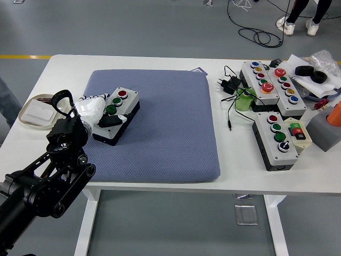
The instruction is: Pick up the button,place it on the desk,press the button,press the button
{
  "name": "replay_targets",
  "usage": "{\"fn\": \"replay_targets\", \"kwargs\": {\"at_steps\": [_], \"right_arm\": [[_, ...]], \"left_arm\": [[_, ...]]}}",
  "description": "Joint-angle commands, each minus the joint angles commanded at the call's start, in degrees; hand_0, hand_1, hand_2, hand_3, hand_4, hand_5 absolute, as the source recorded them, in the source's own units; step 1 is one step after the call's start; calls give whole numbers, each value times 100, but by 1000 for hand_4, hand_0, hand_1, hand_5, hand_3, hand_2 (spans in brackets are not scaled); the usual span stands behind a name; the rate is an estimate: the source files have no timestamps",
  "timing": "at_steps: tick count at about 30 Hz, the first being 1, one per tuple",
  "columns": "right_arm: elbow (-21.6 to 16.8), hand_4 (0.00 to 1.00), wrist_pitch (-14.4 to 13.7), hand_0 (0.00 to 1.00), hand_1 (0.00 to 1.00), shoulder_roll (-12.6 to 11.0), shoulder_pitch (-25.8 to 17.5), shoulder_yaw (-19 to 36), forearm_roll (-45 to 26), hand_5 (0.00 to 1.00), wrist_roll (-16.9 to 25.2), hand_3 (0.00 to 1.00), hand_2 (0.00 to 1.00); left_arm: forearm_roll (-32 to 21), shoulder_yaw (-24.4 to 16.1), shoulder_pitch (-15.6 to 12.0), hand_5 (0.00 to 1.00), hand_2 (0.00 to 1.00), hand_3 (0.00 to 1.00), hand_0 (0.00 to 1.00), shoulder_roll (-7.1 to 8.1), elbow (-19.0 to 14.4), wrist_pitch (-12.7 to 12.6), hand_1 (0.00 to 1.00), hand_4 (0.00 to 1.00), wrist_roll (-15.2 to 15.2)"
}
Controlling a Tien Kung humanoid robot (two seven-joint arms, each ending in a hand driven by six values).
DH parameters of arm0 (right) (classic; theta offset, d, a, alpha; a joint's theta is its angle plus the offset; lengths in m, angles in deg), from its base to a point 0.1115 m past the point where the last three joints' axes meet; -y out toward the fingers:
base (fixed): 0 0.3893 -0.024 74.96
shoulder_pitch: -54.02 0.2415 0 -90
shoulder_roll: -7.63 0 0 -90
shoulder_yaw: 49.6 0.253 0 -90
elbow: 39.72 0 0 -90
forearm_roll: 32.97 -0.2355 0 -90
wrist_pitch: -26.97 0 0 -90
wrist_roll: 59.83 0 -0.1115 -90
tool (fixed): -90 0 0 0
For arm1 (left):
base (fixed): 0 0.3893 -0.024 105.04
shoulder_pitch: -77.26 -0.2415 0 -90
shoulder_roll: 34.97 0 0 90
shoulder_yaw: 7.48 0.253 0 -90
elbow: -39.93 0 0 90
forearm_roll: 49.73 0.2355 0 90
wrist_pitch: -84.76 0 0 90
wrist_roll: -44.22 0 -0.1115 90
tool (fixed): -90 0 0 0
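Note:
A grey button box (123, 106) with a black base lies on the blue mat (170, 128), left of the mat's middle. Its red button (122, 94) and a green button (116, 100) show at its far end. My left hand (101, 114), white with black tips, lies over the box's near left end and covers the black selector there. My black left arm (48, 176) comes in from the lower left. The box rests flat on the mat. My right arm is out of view.
A white dish (36, 112) stands left of the mat. At the right lie two larger button boxes (272, 82) (277, 140), a black charger with cable (229, 84), a grey block (326, 132) and black tape rolls (311, 73). A person's feet (297, 25) show at the top right.

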Motion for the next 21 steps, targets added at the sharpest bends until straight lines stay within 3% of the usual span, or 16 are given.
{"fn": "replay_targets", "kwargs": {"at_steps": [2,5,6,8,11,12,17,18,21], "right_arm": [[0,308,-2,642,466,-2,9,-4,-8,234,0,566,613],[0,308,-3,642,466,-3,17,-1,-8,234,-2,566,613],[0,308,-3,643,464,-3,21,1,-10,233,-4,565,613],[0,308,-2,643,464,-3,28,-4,-14,233,-5,565,613],[0,308,-2,643,464,-4,34,2,-9,233,-4,565,613],[0,308,-2,644,464,-5,37,6,-5,232,-4,565,612],[0,308,-6,644,464,-3,54,6,-14,232,-3,565,612],[0,309,-9,643,462,-3,59,6,-16,232,-2,565,612],[0,309,-9,643,462,-4,66,11,-8,232,-2,565,612]], "left_arm": [[0,44,34,994,998,998,944,-50,169,-204,998,998,-29],[0,55,44,994,998,998,944,-102,290,-266,998,998,-51],[0,57,49,859,998,998,872,-123,335,-272,998,998,-61],[0,58,62,859,998,998,872,-147,392,-271,998,998,-78],[0,61,86,859,998,998,872,-164,446,-191,998,998,-78],[0,62,102,716,998,998,814,-168,465,-143,972,998,-76],[0,63,164,716,998,998,814,-171,539,-1,972,998,-72],[0,67,186,521,998,998,708,-165,564,86,889,998,-68],[0,75,219,521,998,998,708,-155,598,216,889,998,-53]]}}
